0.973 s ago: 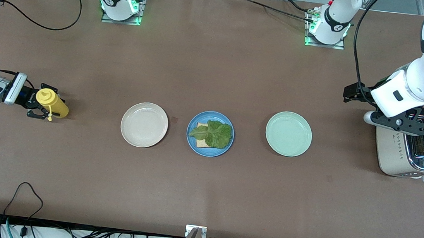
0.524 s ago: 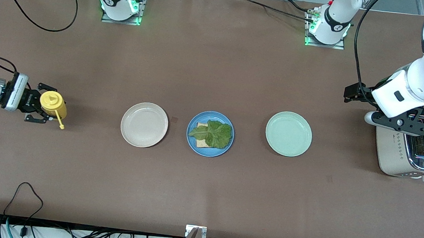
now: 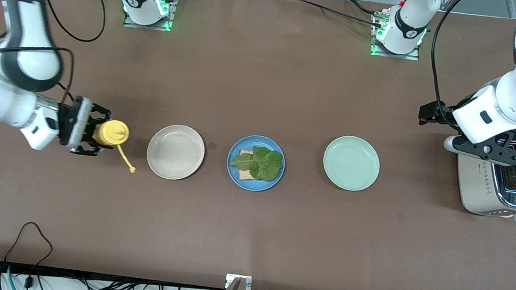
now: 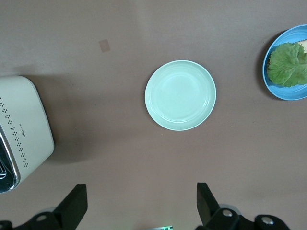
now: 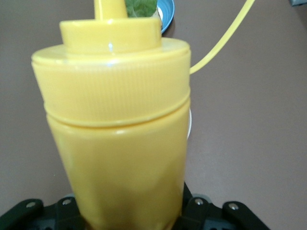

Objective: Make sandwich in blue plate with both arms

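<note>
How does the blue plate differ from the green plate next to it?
The blue plate holds bread and a lettuce leaf; the green plate holds nothing. The blue one sits between the white plate and the green one, which lies toward the toaster. Both are round, shallow and alike in size.

The flat brown table [image 3: 249, 239] looks matt, faintly mottled. The yellow plastic squeeze bottle [image 5: 117, 129] is smooth and softly glossy, its cap ribbed. The round blue plate [image 3: 234, 177], cream-white plate [image 3: 175, 151] and mint-green plate [image 4: 180, 95] show a smooth satin finish. The crinkled green lettuce leaf [image 3: 260, 163] is rough-veined. The cream toaster [image 3: 476, 187] has shiny chrome metal on top.
</note>
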`<state>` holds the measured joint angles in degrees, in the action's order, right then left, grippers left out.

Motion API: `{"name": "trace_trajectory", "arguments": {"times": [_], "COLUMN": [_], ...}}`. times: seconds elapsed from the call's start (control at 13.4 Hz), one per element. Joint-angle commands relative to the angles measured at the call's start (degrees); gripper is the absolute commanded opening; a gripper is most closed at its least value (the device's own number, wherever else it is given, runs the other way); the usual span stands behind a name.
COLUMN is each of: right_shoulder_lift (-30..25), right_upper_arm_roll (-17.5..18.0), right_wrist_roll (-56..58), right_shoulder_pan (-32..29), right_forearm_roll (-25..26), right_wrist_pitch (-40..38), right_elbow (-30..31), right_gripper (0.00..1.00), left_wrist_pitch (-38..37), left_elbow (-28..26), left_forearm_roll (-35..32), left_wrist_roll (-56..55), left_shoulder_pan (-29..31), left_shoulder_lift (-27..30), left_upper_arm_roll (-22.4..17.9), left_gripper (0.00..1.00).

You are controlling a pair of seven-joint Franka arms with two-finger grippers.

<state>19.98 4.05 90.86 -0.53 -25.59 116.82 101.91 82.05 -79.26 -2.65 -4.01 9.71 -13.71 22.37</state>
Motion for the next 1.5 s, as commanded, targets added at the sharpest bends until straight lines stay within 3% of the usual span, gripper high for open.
{"name": "trace_trajectory", "arguments": {"times": [0.0, 0.52, 0.82, 1.42], "right_shoulder_lift": [-1.7, 0.85, 5.41, 12.98], "right_upper_arm_roll": [-0.53, -0.53, -0.53, -1.24], "right_wrist_roll": [-9.96, -39.93, -52.87, -58.6], "right_shoulder_pan": [5.61, 22.48, 29.61, 33.31], "right_forearm_roll": [6.49, 28.9, 38.4, 42.73], "right_wrist_pitch": [2.71, 7.28, 7.72, 7.9], "right_elbow": [1.45, 1.18, -0.22, -5.23], "right_gripper": [0.0, 0.0, 0.0, 0.0], "left_wrist_pitch": [-0.84, -0.84, -0.93, -0.93], "left_elbow": [0.25, 0.25, 0.16, -0.1], "left_forearm_roll": [-0.78, -0.78, -0.78, -0.69], "left_wrist_roll": [0.75, 0.75, 0.75, 0.84], "left_shoulder_pan": [0.31, 0.49, 0.58, 1.19], "left_shoulder_lift": [0.44, 0.44, 0.44, 0.44], "left_upper_arm_roll": [0.3, 0.3, 0.3, 0.39], "left_gripper": [1.0, 1.0, 1.0, 1.0]}}
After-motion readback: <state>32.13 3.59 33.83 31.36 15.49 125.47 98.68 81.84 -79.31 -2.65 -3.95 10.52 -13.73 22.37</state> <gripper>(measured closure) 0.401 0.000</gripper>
